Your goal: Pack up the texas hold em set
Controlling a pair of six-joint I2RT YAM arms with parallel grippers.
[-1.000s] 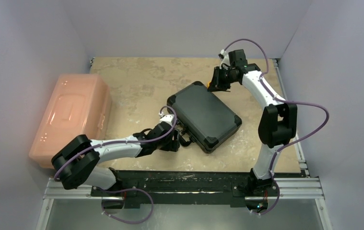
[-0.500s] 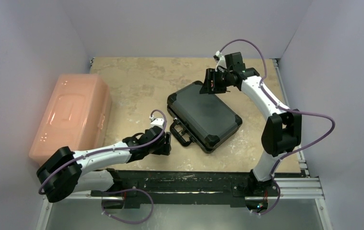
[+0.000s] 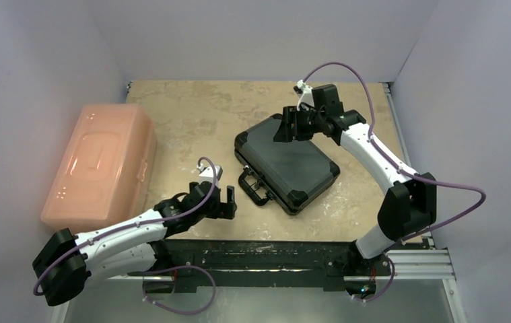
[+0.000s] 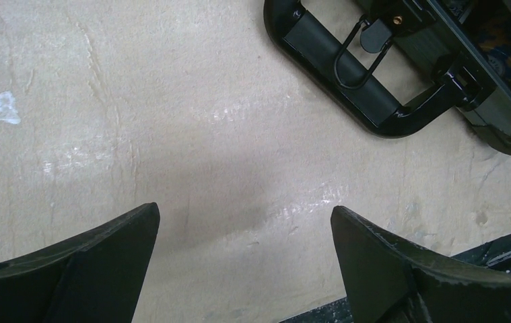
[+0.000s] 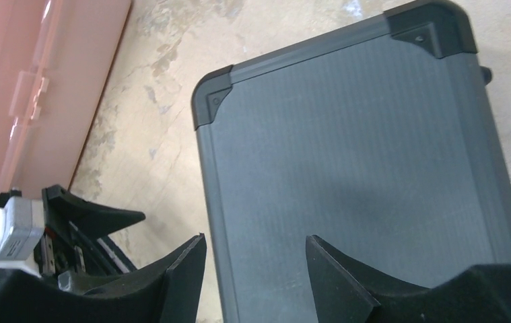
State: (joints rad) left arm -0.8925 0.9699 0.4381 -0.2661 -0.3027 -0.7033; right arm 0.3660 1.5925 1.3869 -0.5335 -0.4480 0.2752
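Mid-table: black case (image 3: 286,163) slightly open, lying flat, handle (image 4: 347,67) twd near-left. L gripper (image 4: 244,215) — jaws wide apart, empty, over bare tabletop (image 4: 104,101) just beside handle. R gripper (image 5: 256,242) above case's far corner — jaws part-open, holding nothing. Pink bin (image 3: 101,161) at left, well apart.

Bare tabletop (image 3: 192,128) runs between pink bin (image 3: 101,165) and black case (image 3: 286,161), whose handle (image 3: 252,188) juts toward the left pincer (image 3: 229,203).

Case (image 3: 287,165) right of bin (image 3: 99,165)
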